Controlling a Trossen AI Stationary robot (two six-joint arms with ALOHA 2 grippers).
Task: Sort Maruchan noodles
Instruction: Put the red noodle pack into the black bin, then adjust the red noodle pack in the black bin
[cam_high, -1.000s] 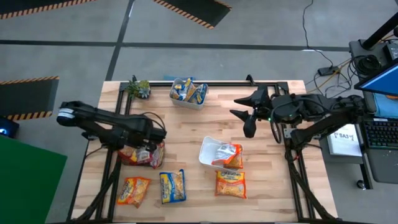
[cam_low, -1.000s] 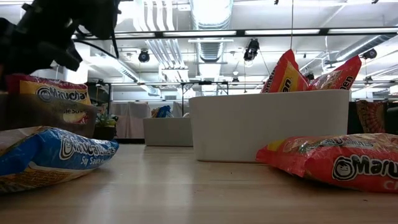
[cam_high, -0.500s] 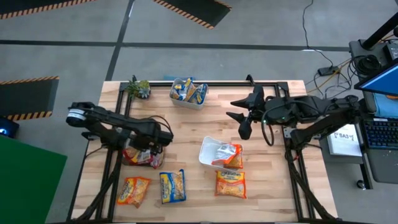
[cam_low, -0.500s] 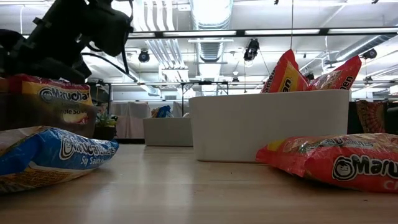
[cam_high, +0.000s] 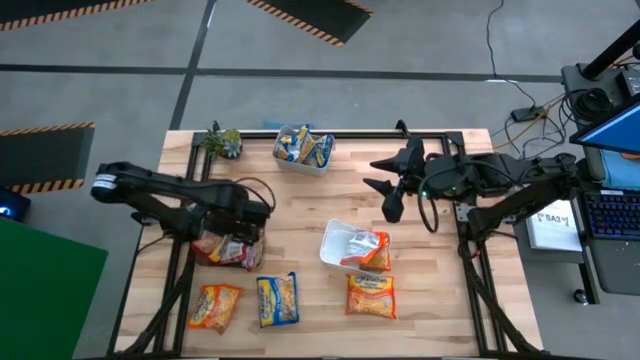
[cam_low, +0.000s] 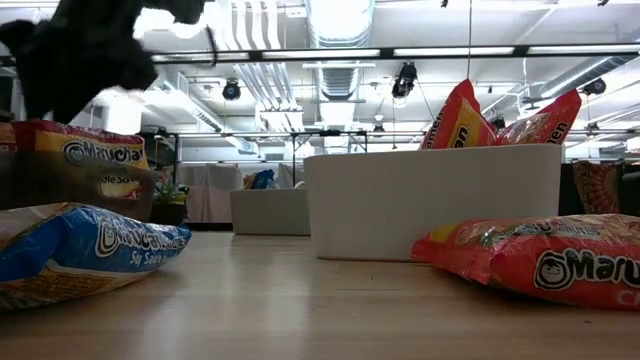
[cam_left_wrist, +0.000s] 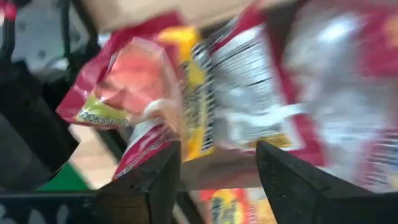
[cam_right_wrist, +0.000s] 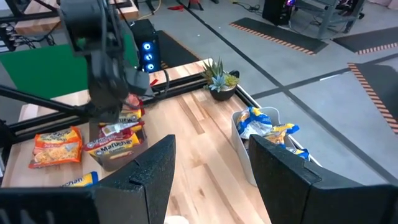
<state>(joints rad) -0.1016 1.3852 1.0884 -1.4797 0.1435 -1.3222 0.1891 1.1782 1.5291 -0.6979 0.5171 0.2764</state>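
Now: left gripper (cam_high: 243, 222) over the dark tray (cam_high: 226, 249) at the table's left side, fingers (cam_left_wrist: 149, 186) parted, gripping nothing. Red packets (cam_left_wrist: 249, 106) directly below and between the fingers, lying in that tray, apparently not clamped. Farther out along the near edge: an orange packet (cam_high: 216, 306), a blue-and-yellow packet (cam_high: 277, 299) and another orange packet (cam_high: 371, 296) flat on the wooden table (cam_high: 300, 200). At mid-table, a white tray (cam_high: 340, 245) with orange packets. At the far edge, a whitish-grey tray (cam_high: 303, 150) with blue-and-yellow packets, beside a small potted plant (cam_high: 222, 142). Right gripper (cam_high: 392, 195) above the table's right half, fingers (cam_right_wrist: 143, 174) spread, holding nothing, well apart from every packet.
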